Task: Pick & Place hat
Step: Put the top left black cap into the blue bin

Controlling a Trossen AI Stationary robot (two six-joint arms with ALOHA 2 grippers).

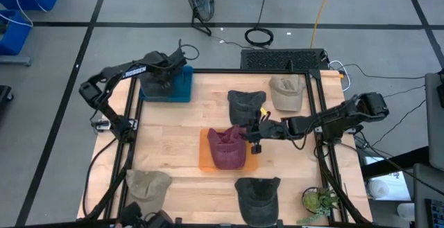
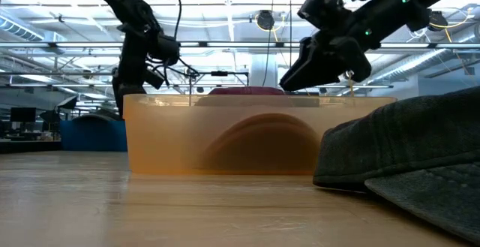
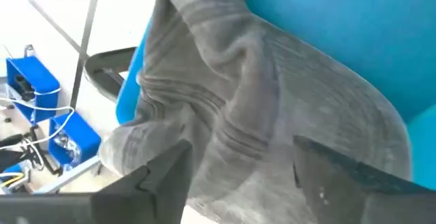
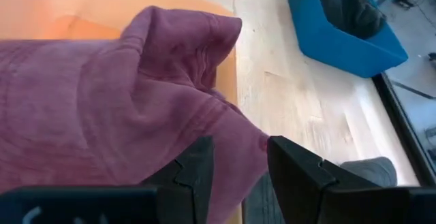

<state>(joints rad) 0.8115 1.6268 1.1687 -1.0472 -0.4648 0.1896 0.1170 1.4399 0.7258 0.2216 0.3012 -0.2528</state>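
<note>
Right gripper [image 1: 254, 134] sits at the centre of the high view, at the right edge of the translucent orange plastic bin [image 1: 204, 160]. Its dark fingers [image 4: 297, 173] are parted by a narrow gap and close on nothing, their tips just beside the crumpled maroon fabric hat [image 1: 227, 146] that lies inside the bin. Left gripper [image 1: 165, 72] hangs over the blue plastic bin [image 1: 182, 91] at the upper left of the high view, fingers [image 3: 160, 178] spread wide around a grey ribbed hat [image 3: 272, 108] without clamping it. Four more caps rest on the pale wooden table [image 1: 173, 138]: dark grey [image 1: 247, 104], beige [image 1: 287, 91], olive [image 1: 147, 186] and charcoal [image 1: 257, 197].
</note>
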